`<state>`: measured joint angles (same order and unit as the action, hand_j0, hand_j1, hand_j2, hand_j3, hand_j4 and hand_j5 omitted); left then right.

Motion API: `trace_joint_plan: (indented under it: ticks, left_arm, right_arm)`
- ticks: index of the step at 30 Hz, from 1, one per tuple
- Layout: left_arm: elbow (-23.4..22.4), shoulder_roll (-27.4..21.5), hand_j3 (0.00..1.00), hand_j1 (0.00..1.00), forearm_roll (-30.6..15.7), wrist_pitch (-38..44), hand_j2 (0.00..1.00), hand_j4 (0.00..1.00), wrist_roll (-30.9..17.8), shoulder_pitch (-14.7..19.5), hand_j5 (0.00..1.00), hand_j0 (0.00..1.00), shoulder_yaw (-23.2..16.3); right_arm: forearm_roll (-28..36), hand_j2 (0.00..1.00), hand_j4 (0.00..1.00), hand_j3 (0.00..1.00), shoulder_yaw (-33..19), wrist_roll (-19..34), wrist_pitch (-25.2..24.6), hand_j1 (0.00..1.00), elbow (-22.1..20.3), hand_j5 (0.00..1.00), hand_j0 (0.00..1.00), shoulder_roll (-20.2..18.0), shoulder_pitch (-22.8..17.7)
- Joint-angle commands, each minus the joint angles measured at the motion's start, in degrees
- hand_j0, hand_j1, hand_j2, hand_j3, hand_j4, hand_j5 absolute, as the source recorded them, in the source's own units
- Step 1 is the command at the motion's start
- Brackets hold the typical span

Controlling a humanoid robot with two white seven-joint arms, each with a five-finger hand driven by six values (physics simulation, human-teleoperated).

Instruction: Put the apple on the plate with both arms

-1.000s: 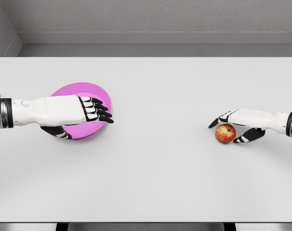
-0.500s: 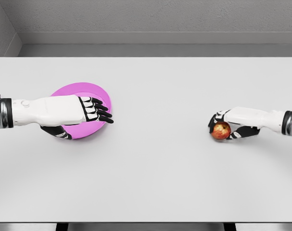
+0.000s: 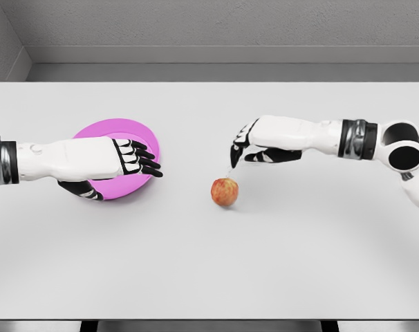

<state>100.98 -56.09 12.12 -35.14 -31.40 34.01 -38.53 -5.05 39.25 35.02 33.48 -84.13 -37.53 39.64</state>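
White table fills the view. Right robot hand, released with fingers drooping, has swung inward from the far right edge; the apple now sits just below its fingertips, free. Left robot hand stays spread open over the plate. Regrasp squarely before lifting toward it.

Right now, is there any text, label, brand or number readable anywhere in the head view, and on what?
None: no readable text in this view. The apple, the pink plate, the white table, the left hand and the right hand all show plain surfaces, with no lettering, labels, numbers or signs.
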Motion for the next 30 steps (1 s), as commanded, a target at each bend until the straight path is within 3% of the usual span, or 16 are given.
trace_joint_plan:
  ticks: [1, 5, 6, 11, 21, 25, 28, 30]
  left_arm:
    - [0.0, 0.0, 1.0, 1.0, -0.3, 0.1, 1.0, 1.0, 0.0, 0.0, 1.0, 1.0, 0.0]
    - [0.0, -0.1, 1.0, 1.0, -0.3, 0.1, 1.0, 1.0, 0.0, 0.0, 1.0, 1.0, 0.0]
    - [0.0, 0.0, 1.0, 1.0, -0.3, 0.1, 1.0, 1.0, 0.0, 0.0, 1.0, 1.0, 0.0]
    - [0.0, 0.0, 1.0, 1.0, -0.4, 0.1, 1.0, 1.0, 0.0, 0.0, 1.0, 1.0, 0.0]
    - [0.0, 0.0, 1.0, 1.0, -0.3, 0.1, 1.0, 1.0, 0.0, 0.0, 1.0, 1.0, 0.0]
    - [-0.1, 5.6, 1.0, 1.0, 4.1, 0.1, 1.0, 1.0, -0.1, 0.9, 1.0, 1.0, -0.1]
    - [-0.3, 11.8, 1.0, 1.0, 6.4, 0.1, 1.0, 1.0, -3.6, 1.3, 1.0, 1.0, -0.1]
    - [-0.3, 11.9, 1.0, 1.0, 6.5, 0.1, 1.0, 1.0, -3.6, 1.1, 1.0, 1.0, 0.0]
  right_arm:
    - [0.5, 0.64, 0.64, 0.64, -4.0, 0.0, 1.5, 0.64, 3.5, 0.64, 0.64, -0.9, -0.2]
    - [0.4, 0.83, 0.83, 0.83, -5.9, 0.0, 1.5, 0.83, 5.2, 0.83, 0.83, -2.1, -2.3]
    - [0.4, 1.0, 1.0, 1.0, -6.4, 0.0, 1.5, 1.0, 5.4, 1.0, 1.0, -2.2, -2.7]
    - [0.4, 1.0, 1.0, 1.0, -7.4, 0.0, 1.5, 1.0, 6.8, 1.0, 1.0, -4.9, -4.3]
    - [0.4, 1.0, 1.0, 1.0, -7.3, 0.0, 1.5, 1.0, 6.9, 1.0, 1.0, -4.8, -4.8]
    - [0.4, 1.0, 1.0, 1.0, -7.3, 0.0, 1.5, 1.0, 6.9, 1.0, 1.0, -4.9, -4.8]
    - [0.4, 1.0, 1.0, 1.0, -7.3, 0.0, 1.5, 1.0, 6.9, 1.0, 1.0, -4.9, -4.8]
    - [0.4, 1.0, 1.0, 1.0, -7.4, 0.0, 1.5, 1.0, 6.9, 1.0, 1.0, -4.9, -4.8]
